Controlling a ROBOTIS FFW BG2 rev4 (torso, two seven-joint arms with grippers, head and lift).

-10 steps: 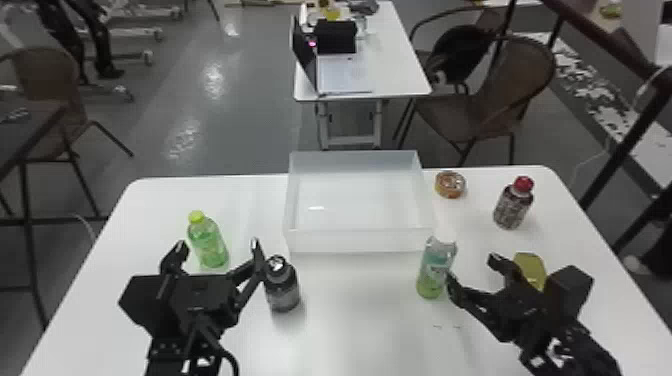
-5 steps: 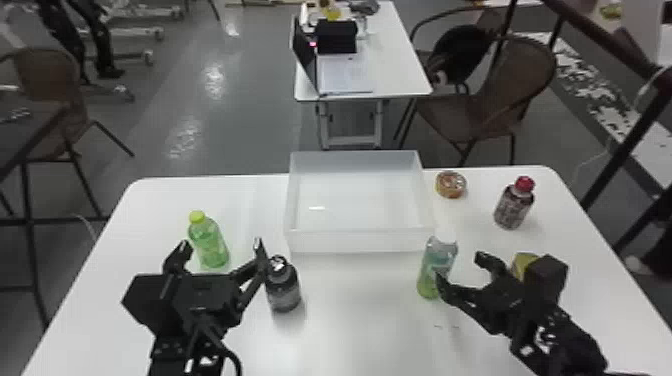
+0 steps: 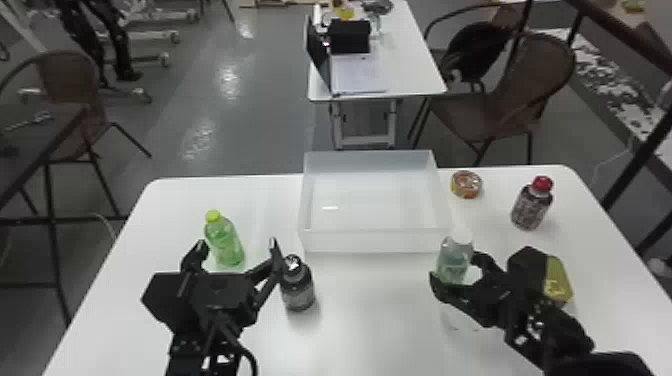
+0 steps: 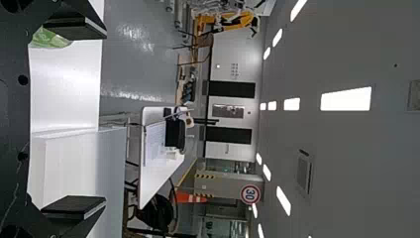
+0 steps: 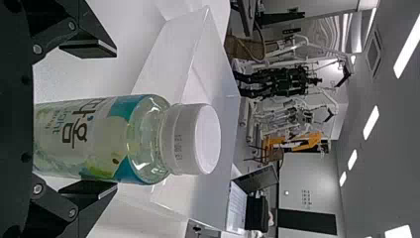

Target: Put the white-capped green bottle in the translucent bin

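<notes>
In the head view the white-capped green bottle point(image 3: 454, 260) stands upright on the table, just in front of the translucent bin's point(image 3: 375, 241) right front corner. My right gripper point(image 3: 456, 274) is open around the bottle, one finger on each side. The right wrist view has the bottle point(image 5: 99, 139) between the open fingers of my right gripper point(image 5: 89, 119), close to one finger and with a gap to the other; the bin point(image 5: 198, 163) lies beyond. My left gripper point(image 3: 237, 245) is parked open at the left of the table, and its fingers also stand apart in the left wrist view point(image 4: 74, 119).
A yellow-green-capped bottle point(image 3: 223, 242) stands beyond my left gripper, a dark bottle point(image 3: 297, 287) beside it. Tape point(image 3: 466, 184) and a red-capped bottle point(image 3: 532, 205) are at the back right. A yellow object point(image 3: 557, 280) sits partly behind the right arm.
My right gripper has moved left and turned, so its open fingers now stand around the bottle instead of to its right. The left arm has barely moved.
</notes>
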